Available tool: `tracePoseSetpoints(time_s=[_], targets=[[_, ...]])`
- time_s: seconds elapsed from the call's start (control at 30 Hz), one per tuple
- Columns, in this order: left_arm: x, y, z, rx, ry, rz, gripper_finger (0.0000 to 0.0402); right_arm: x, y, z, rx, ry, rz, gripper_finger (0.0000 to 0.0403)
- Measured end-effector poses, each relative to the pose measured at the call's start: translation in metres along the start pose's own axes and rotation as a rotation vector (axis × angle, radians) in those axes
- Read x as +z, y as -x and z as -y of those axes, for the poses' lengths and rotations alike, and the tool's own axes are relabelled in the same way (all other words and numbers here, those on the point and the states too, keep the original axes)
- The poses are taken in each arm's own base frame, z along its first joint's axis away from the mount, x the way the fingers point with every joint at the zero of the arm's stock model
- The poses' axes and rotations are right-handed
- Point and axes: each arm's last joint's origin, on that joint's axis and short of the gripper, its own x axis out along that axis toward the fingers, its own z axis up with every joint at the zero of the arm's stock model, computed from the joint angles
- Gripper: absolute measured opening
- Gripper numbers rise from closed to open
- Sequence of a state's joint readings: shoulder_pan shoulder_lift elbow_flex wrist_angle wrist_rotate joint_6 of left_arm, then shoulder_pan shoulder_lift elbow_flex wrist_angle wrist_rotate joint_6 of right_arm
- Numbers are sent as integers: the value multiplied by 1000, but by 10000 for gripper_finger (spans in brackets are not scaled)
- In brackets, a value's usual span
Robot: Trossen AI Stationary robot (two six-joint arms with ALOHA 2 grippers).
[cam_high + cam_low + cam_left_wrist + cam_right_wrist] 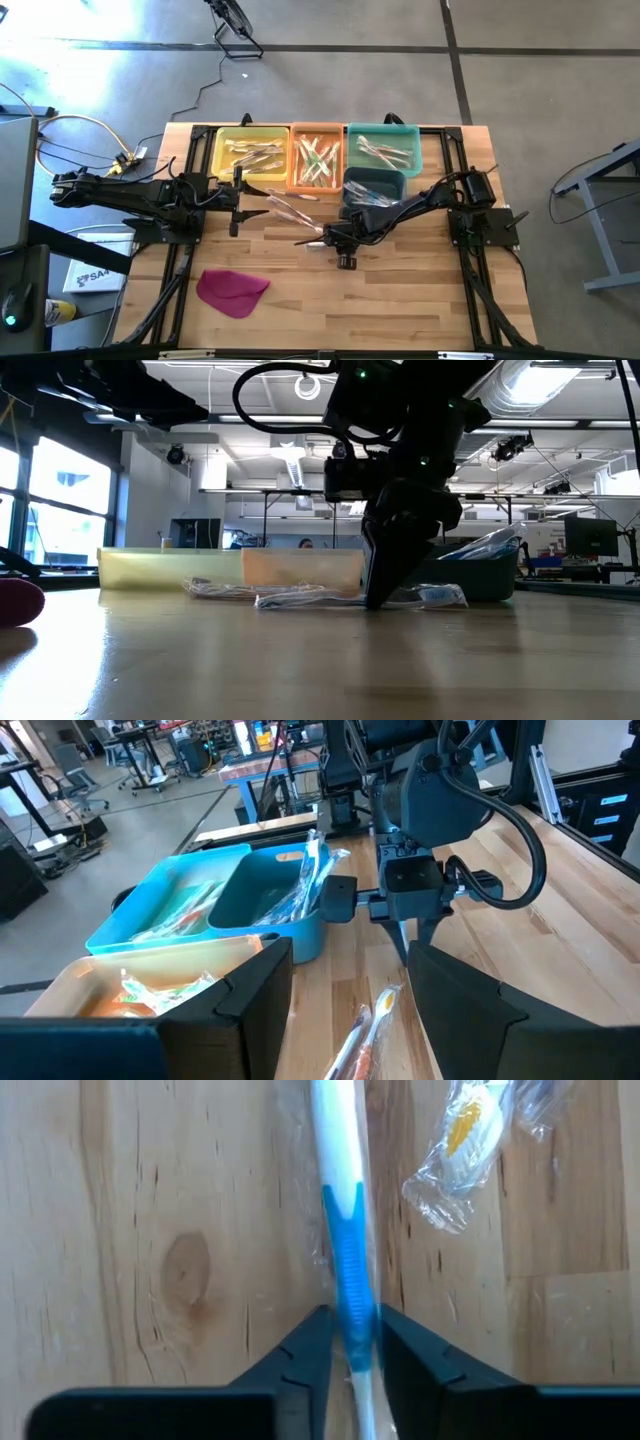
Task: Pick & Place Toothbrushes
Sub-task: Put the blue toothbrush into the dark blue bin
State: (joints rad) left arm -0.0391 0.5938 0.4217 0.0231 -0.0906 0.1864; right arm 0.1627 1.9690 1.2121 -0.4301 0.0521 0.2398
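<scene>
Blue-and-white wrapped toothbrush [348,1270] lies flat on the wooden tabletop [400,300], just in front of the dark teal bin [375,185]. Right end effector [352,1345] is closing around its handle, low for lifting. Left end effector [236,205] waits open near the yellow bin [250,150].

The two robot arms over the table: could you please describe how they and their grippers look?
Both arms are dark, nearly black, built of jointed tubular segments. The left arm and the right arm each carry looping black cables. The right gripper has two flat, dark, wedge-shaped fingers; the left gripper has broad, dark, angular fingers.
</scene>
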Motion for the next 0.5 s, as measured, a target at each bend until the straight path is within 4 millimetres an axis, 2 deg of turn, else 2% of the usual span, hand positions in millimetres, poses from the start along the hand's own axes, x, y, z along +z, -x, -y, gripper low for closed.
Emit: tracePoseSetpoints(time_s=[0.2, 0.5], targets=[[0, 0, 0, 0, 0, 0, 193, 0, 0, 0, 3, 0, -2, 33], [0, 0, 0, 0, 0, 0, 193, 0, 0, 0, 5, 1, -5, 28]])
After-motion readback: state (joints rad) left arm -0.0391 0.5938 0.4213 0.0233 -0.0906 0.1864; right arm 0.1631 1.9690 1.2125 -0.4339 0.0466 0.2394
